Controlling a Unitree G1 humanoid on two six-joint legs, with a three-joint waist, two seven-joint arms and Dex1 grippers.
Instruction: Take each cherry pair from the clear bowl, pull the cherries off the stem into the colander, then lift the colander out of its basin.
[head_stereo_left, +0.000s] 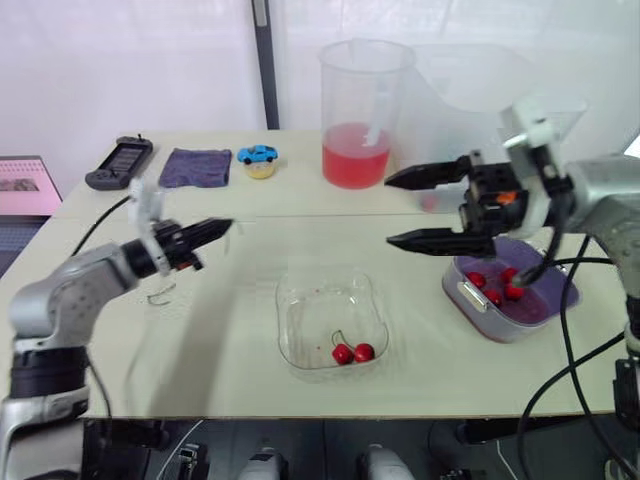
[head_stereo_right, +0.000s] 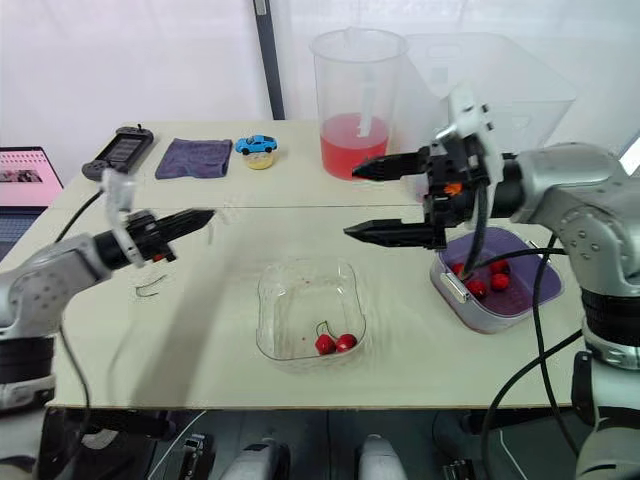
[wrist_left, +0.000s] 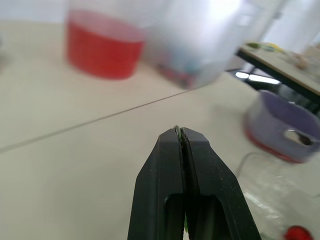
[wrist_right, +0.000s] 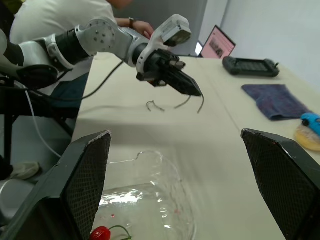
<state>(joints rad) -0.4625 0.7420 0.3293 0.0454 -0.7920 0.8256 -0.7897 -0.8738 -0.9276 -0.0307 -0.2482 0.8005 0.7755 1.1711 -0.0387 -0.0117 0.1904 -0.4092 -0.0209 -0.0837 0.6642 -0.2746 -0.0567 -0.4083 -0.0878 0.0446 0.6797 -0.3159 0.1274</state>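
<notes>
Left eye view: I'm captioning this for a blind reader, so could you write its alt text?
Over a beige table, the right gripper hangs with fingers wide open beside a purple colander holding cherries, while the left gripper is shut. Between them, a clear bowl holds one cherry pair.

You're working on a matt, pale table (head_stereo_left: 240, 330), smooth apart from one seam. The clear bowl (head_stereo_left: 330, 300) is thin, glossy plastic, and the cherries (head_stereo_left: 352, 353) in it have a shiny red skin. The colander (head_stereo_left: 548, 298) looks like smooth purple plastic. Your left gripper (wrist_left: 180, 131) has smooth matt black plastic fingers (wrist_left: 210, 175) pinched on a wiry green stem (wrist_left: 176, 128). The right gripper (head_stereo_left: 389, 211) has pads (wrist_right: 87, 185) with a fine mesh texture. The cloth (head_stereo_left: 195, 166) is a soft, matt weave.
</notes>
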